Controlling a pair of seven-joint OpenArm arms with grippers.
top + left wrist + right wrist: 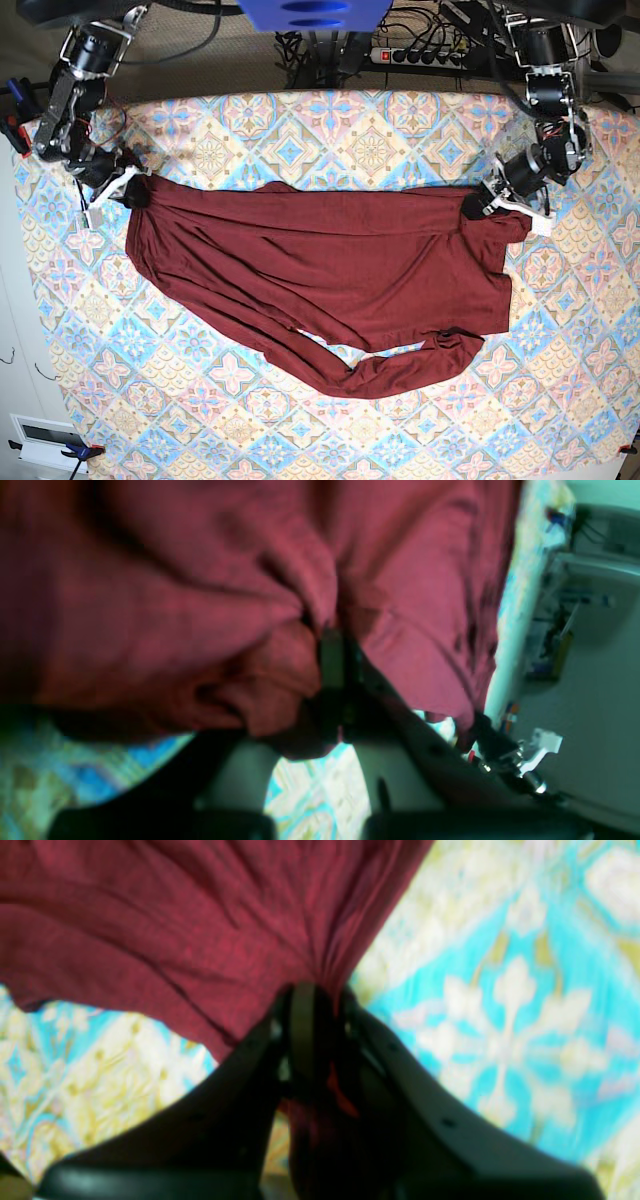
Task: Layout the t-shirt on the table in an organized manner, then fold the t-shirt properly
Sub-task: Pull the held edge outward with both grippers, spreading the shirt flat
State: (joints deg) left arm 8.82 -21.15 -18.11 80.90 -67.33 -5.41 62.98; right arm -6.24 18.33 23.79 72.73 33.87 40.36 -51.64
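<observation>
Behind the far edge, a white power strip (425, 56) lies among tangled black cables (330, 55) on a grey-brown floor (200, 70). At lower left sits a white box (45, 438), possibly a socket unit.

The t-shirt (320, 275) covers the middle of the table (330, 125), stretched across between the right gripper (137, 192) and the left gripper (478, 207), each clamped on a top corner of it; above the t-shirt a bare strip of table runs along the far edge; below it a wide bare band reaches the near edge; a sleeve (400, 368) curls out under the t-shirt, narrowing that band; cables (420, 45) crowd beyond the far edge.
</observation>
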